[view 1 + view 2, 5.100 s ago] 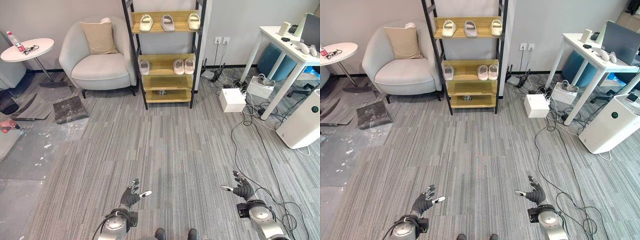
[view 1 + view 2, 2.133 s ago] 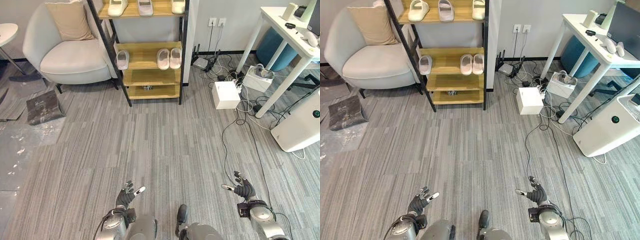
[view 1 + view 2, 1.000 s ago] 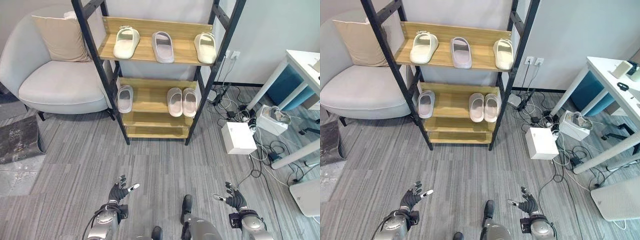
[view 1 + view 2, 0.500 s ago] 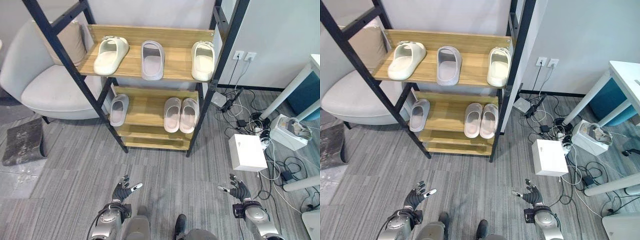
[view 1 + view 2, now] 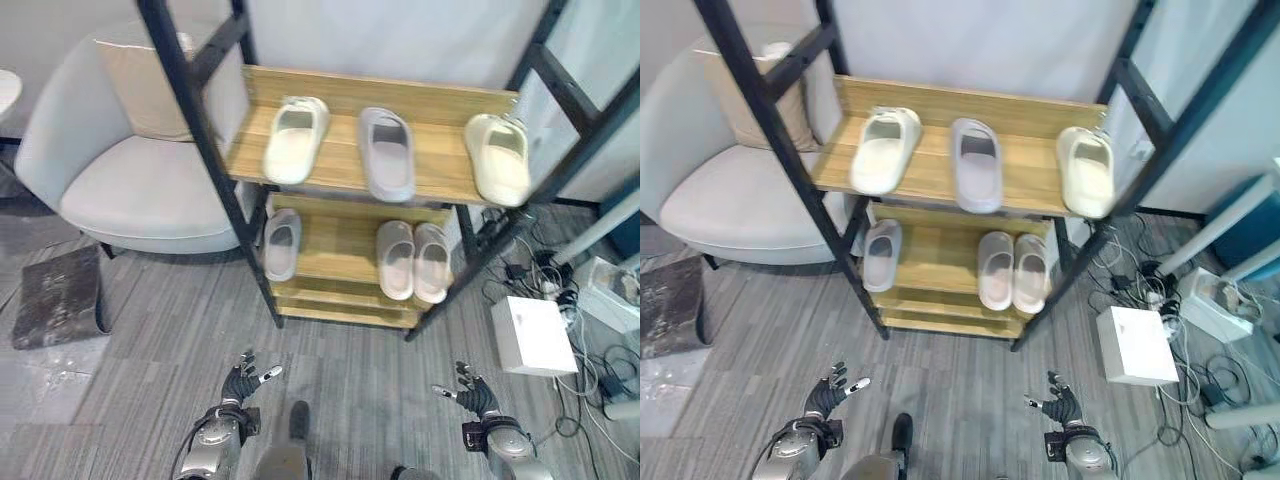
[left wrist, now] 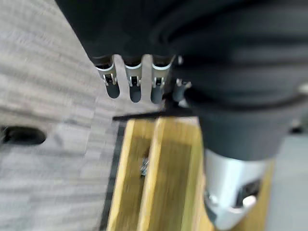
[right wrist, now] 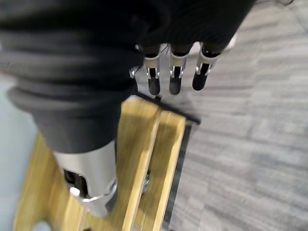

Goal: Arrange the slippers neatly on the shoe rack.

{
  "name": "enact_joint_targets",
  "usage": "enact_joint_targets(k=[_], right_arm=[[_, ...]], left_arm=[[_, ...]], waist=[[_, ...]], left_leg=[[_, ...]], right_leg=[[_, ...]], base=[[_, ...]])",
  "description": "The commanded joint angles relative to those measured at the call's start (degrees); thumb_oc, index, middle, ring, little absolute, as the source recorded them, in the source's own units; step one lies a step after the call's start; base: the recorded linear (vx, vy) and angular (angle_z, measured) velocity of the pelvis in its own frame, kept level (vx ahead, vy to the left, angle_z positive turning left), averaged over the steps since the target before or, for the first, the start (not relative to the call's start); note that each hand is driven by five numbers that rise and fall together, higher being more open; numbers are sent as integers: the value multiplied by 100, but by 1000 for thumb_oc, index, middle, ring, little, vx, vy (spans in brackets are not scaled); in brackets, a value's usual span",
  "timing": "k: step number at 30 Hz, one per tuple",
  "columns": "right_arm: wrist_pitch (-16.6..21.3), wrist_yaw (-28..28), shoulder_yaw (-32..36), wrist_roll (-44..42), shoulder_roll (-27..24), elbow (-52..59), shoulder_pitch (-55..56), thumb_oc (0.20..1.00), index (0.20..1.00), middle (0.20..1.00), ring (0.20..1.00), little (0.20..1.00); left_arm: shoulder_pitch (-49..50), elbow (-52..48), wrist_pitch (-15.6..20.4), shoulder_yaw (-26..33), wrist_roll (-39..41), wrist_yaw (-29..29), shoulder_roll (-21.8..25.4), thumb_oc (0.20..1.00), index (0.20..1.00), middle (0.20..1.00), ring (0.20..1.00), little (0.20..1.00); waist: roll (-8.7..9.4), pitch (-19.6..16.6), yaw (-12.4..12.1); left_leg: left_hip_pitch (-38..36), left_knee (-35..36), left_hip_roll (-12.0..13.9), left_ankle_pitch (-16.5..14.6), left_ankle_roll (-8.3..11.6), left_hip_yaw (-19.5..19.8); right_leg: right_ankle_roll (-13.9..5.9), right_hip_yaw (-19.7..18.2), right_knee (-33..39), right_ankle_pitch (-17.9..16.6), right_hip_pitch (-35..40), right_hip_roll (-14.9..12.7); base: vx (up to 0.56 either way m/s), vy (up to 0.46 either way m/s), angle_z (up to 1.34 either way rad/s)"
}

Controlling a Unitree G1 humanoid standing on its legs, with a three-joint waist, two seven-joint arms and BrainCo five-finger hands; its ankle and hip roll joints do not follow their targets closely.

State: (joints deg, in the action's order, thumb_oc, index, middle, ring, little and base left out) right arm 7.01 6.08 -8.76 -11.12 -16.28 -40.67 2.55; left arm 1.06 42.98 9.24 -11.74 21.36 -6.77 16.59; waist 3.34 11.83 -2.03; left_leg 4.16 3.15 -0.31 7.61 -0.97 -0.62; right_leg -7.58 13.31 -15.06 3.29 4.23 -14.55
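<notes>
- Currently walking up to shoe rack; left hand and right hand at about hip height, fingers spread, holding nothing.
- Top shelf: cream slipper, grey slipper, second cream slipper, spaced apart, unpaired.
- Middle shelf: lone slipper at left, pink pair side by side.
- Risk: reaching past black uprights could clip frame, knock a slipper off.
- Grey plank floor; armchair left, white box and cables right.

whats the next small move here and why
Probably raise the left hand toward the lone grey slipper on the middle shelf: both hands hang open and low, and the slippers are still ahead of them.
</notes>
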Motion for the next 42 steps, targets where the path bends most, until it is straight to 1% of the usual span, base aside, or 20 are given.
enact_joint_targets(k=[1,3,4,5,6,10,13,14,18,20,21,23,24,26,27,31,35,36,38,42], right_arm=[[124,93,-52,106,-215,225,-254,1000,1000,1000,1000,1000],[110,67,-75,80,-183,228,-254,1000,1000,1000,1000,1000],[107,58,-93,67,-187,204,-275,1000,1000,1000,1000,1000],[107,58,-93,67,-187,204,-276,1000,1000,1000,1000,1000],[102,58,-121,85,-203,225,-300,1000,1000,1000,1000,1000],[110,74,-135,90,-205,226,-331,1000,1000,1000,1000,1000],[93,104,-160,137,-185,198,-335,1000,1000,1000,1000,1000],[106,56,-171,103,-166,158,-267,1000,1000,1000,1000,1000],[142,33,-91,-38,-241,100,-183,1000,1000,1000,1000,1000],[175,10,-88,-148,-328,39,-168,1000,1000,1000,1000,1000],[176,10,-86,-148,-329,37,-170,1000,1000,1000,1000,1000],[163,20,-120,-132,-378,30,-194,1000,1000,1000,1000,1000],[158,59,-102,-144,-405,35,-165,1000,1000,1000,1000,1000],[150,80,-89,-135,-425,72,-151,1000,1000,1000,1000,1000],[140,24,-109,-95,-419,96,-129,1000,1000,1000,1000,1000],[132,1,-125,-26,-399,133,-100,1000,1000,1000,1000,1000],[140,19,-266,326,-433,454,-73,1000,1000,1000,1000,1000],[171,171,-348,930,-557,828,-74,1000,1000,1000,1000,1000],[204,274,-334,1293,-653,1257,-20,1000,1000,1000,1000,1000],[446,769,-116,2851,-1164,2810,469,1000,1000,1000,1000,1000]], left_arm=[[11,-431,165,-142,-106,54,131,1000,1000,1000,1000,1000],[10,-479,153,-138,-105,66,142,1000,1000,1000,1000,1000],[-4,-455,166,-118,-90,77,150,1000,1000,1000,1000,1000],[-5,-454,166,-117,-90,77,150,1000,1000,1000,1000,1000],[-7,-454,167,-110,-120,99,159,1000,1000,1000,1000,1000],[-52,-415,163,-69,-170,108,128,1000,1000,1000,1000,1000],[-94,-374,165,-9,-175,68,101,1000,1000,1000,1000,1000],[-127,-187,172,5,-181,81,33,1000,1000,1000,1000,1000],[-114,-178,154,-19,-78,101,-58,1000,1000,1000,1000,1000],[-167,-147,157,-93,16,110,-130,1000,1000,1000,1000,1000],[-170,-146,157,-94,17,110,-131,1000,1000,1000,1000,1000],[-206,-124,172,-144,70,75,-142,1000,1000,1000,1000,1000],[-170,-173,146,-186,55,61,-145,1000,1000,1000,1000,1000],[-170,-195,104,-217,-20,47,-119,1000,1000,1000,1000,1000],[-129,-174,134,-178,-29,55,-116,1000,1000,1000,1000,1000],[-91,-196,123,-228,-46,122,-142,1000,1000,1000,1000,1000],[-30,-233,132,-191,-52,110,-114,1000,1000,1000,1000,1000],[-12,-218,141,-150,-105,87,-116,1000,1000,1000,1000,1000],[8,-250,167,-121,-138,46,-119,1000,1000,1000,1000,1000],[152,-208,329,-71,-316,-78,-179,1000,1000,1000,1000,1000]], waist=[[7,-6,-41],[-32,38,18],[-36,68,31],[-42,84,38],[-16,98,60],[28,113,156],[30,131,238],[68,61,267],[44,-36,305],[50,64,254],[47,68,264],[79,97,230],[84,85,194],[116,116,158],[80,38,174],[20,-63,209],[19,-116,179],[13,-128,176],[6,-140,182],[-35,-197,283]], left_leg=[[-37,-312,213,-600,117,97],[-197,-233,193,-674,85,152],[-321,-187,199,-734,96,153],[-339,-182,204,-735,99,162],[-476,-86,205,-793,133,128],[-707,-6,220,-899,196,132],[-924,-10,281,-1019,254,173],[-1017,-84,319,-1141,312,183],[-1017,-458,439,-1295,448,223],[-629,-1436,346,-1128,606,422],[-611,-1468,345,-1142,607,435],[-411,-1222,333,-1108,598,515],[-102,-792,593,-720,630,406],[6,-762,631,-645,642,375],[-175,-589,597,-733,619,368],[-363,-299,546,-720,566,342],[-621,-183,462,-844,477,270],[-701,-168,444,-900,443,228],[-742,-163,431,-933,429,206],[-904,-100,427,-1014,388,115]], right_leg=[[-186,-266,-395,-732,-335,-39],[-112,-334,-378,-626,-580,109],[-89,-123,33,-490,-662,161],[-87,-111,48,-492,-633,167],[-100,111,679,-488,-724,233],[-172,108,1458,-775,-902,365],[-207,2,1620,-897,-1067,434],[-164,-12,1691,-863,-925,473],[-14,92,1673,-701,-693,584],[177,170,1634,-498,-454,641],[177,182,1634,-498,-450,641],[196,215,1708,-392,-345,680],[149,283,1833,-363,-202,710],[132,295,1815,-349,-161,686],[116,219,1828,-343,-135,695],[100,168,1859,-370,-67,648],[55,65,1853,-386,-14,581],[25,35,1846,-388,-2,558],[9,5,1851,-393,6,554],[-52,-87,1856,-391,32,549]], base=[[105,167,9],[157,94,8],[159,45,3],[217,-29,-6],[172,-65,-15],[167,-76,-3],[255,-160,11],[361,-252,13],[215,-181,12],[156,-204,18],[61,-83,20],[122,-29,12],[149,4,13],[149,25,25],[134,49,6],[123,124,-21],[65,92,-2],[40,81,-5],[34,67,-15],[32,59,-12]])
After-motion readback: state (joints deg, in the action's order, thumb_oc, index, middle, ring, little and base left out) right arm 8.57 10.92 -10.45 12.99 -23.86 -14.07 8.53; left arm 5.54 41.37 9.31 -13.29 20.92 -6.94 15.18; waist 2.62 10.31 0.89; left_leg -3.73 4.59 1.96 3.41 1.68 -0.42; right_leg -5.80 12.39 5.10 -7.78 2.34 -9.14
